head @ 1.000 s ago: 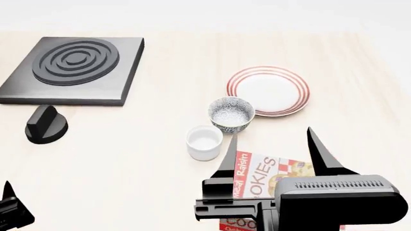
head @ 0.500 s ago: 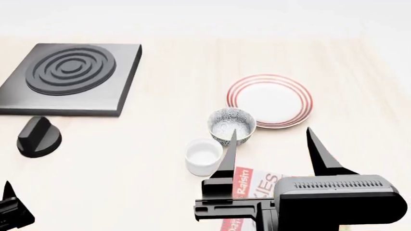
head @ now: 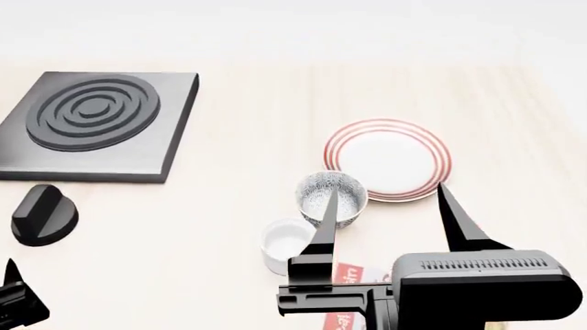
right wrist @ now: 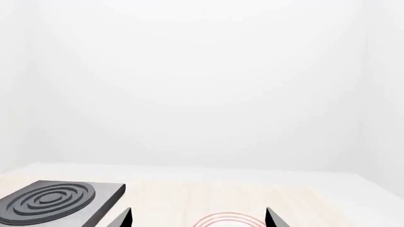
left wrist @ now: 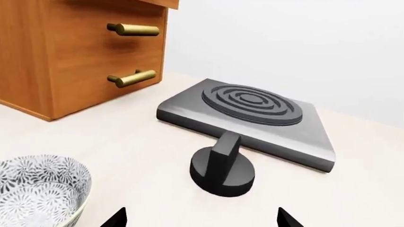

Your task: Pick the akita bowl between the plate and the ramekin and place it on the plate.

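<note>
The head view shows the speckled akita bowl [head: 350,192] sitting between the red-ringed plate [head: 390,158] and the white ramekin [head: 282,243]. My right gripper [head: 387,188] is open on the near side of them. Its left fingertip lies over the bowl's near rim in the picture and its right fingertip is by the plate's near edge. The right wrist view shows only the plate's rim [right wrist: 224,218] between the tips of that gripper [right wrist: 198,215]. My left gripper [left wrist: 202,218] is open over bare table, near a look-alike speckled bowl [left wrist: 38,191].
A black burner slab [head: 96,124] lies at the far left with a black knob [head: 41,214] nearer to me. A cookie box [head: 346,302] shows partly under my right gripper. A wooden drawer cabinet [left wrist: 75,52] stands behind the left arm's bowl.
Everything on the table has slid down the head view toward me. The cookie box is now mostly hidden under my right gripper, whose left fingertip now overlaps the bowl. Both grippers stay open.
</note>
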{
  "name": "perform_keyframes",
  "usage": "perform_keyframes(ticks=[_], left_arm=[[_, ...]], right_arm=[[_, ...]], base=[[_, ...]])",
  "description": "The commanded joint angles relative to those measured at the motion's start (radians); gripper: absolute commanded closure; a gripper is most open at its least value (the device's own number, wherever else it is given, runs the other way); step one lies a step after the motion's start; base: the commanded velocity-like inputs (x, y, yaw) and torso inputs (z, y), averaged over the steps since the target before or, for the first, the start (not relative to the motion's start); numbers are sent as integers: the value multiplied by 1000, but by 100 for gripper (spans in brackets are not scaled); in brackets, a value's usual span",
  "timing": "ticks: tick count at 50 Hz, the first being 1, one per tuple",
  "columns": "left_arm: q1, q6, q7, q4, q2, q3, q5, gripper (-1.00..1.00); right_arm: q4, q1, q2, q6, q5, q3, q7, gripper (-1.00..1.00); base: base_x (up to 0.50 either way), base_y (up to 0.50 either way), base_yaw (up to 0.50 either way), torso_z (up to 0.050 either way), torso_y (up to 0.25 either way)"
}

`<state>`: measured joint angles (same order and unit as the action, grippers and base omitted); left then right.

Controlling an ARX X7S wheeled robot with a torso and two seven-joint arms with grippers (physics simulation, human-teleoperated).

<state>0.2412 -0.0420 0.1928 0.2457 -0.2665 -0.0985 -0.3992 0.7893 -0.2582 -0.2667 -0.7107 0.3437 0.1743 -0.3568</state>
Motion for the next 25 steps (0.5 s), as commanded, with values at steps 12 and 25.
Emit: perform_keyframes(ticks=[12,25], left_arm=[[2,4,3,4,-3,6,-4,-100],[-1,5,6,0,-6,9,-7,-100]], right_arm=[[-4,-4,-6,4,10,7,-8,-100],[1,-4,-11,2,18,6,-16,-100]], base=[[128,0,0,0,0],[125,0,0,0,0]])
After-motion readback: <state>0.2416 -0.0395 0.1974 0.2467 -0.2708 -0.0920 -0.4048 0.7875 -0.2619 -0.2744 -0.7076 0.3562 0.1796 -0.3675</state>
